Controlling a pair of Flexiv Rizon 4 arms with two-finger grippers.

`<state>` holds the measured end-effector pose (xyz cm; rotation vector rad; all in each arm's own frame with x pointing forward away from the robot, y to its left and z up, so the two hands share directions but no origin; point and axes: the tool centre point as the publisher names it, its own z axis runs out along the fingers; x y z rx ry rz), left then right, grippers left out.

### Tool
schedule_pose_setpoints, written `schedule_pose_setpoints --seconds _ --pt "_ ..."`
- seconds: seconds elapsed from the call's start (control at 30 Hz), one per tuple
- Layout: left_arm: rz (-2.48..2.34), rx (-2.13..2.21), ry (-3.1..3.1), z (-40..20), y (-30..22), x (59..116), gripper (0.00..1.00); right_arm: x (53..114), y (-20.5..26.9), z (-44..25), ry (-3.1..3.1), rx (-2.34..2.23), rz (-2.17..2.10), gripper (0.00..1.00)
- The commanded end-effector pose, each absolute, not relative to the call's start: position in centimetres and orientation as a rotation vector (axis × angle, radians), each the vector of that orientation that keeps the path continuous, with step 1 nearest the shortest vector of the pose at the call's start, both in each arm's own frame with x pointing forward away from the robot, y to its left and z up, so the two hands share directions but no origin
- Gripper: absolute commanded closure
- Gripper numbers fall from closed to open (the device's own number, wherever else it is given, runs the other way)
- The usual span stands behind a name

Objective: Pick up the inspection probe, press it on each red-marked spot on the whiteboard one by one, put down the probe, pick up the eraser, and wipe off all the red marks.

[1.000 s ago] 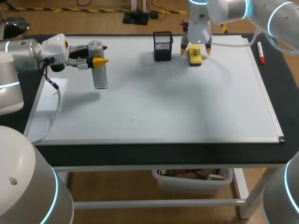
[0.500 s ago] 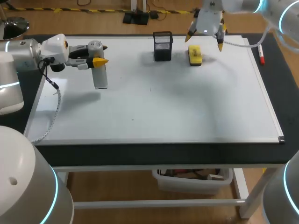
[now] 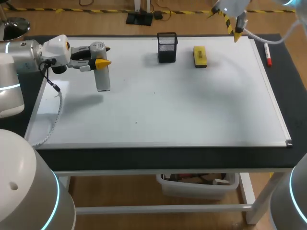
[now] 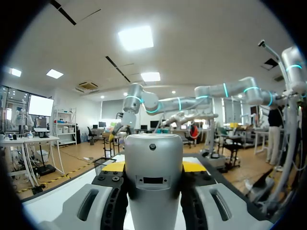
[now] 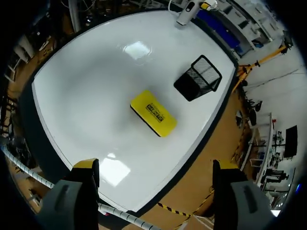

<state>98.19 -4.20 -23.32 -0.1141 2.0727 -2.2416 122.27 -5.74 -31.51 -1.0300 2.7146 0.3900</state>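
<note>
My left gripper (image 3: 99,62) hangs over the left part of the whiteboard (image 3: 192,110), shut on the grey inspection probe (image 3: 102,79), which points down above the board. In the left wrist view the silver probe (image 4: 153,177) fills the space between the fingers. The yellow eraser (image 3: 200,56) lies flat on the board at the back. My right gripper (image 3: 226,22) is open and raised beyond the board's far edge, right of the eraser. From the right wrist the eraser (image 5: 153,113) lies well ahead of the open gripper (image 5: 156,167). I see no red marks on the board.
A black mesh holder (image 3: 167,47) stands on the board just left of the eraser, also in the right wrist view as the holder (image 5: 199,77). A red marker (image 3: 267,55) lies on the black table right of the board.
My right gripper has let go of the eraser, opened wide and lifted away to the back right. The eraser stays on the board. The left arm and probe have not moved.
</note>
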Motion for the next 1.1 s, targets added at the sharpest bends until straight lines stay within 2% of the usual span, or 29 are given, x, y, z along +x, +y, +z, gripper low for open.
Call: schedule_pose_setpoints --seconds 0.03,0.3,0.53,1.1 --pt "-2.239 -0.115 2.069 -23.2 -4.2 98.1 1.0 120.9 -6.5 -29.2 2.641 -0.789 0.473 0.0" --pt "-2.239 -0.115 2.069 -23.2 -4.2 98.1 1.0 121.3 -7.3 -25.0 2.757 -0.571 0.519 0.0" --pt "-2.239 -0.115 2.069 -23.2 -4.2 98.1 1.0 121.2 -8.2 -22.4 2.898 -0.581 0.652 0.0" --pt "-2.239 -0.115 2.069 -23.2 -4.2 98.1 1.0 118.5 -10.4 -20.4 3.002 -0.46 0.789 0.0"
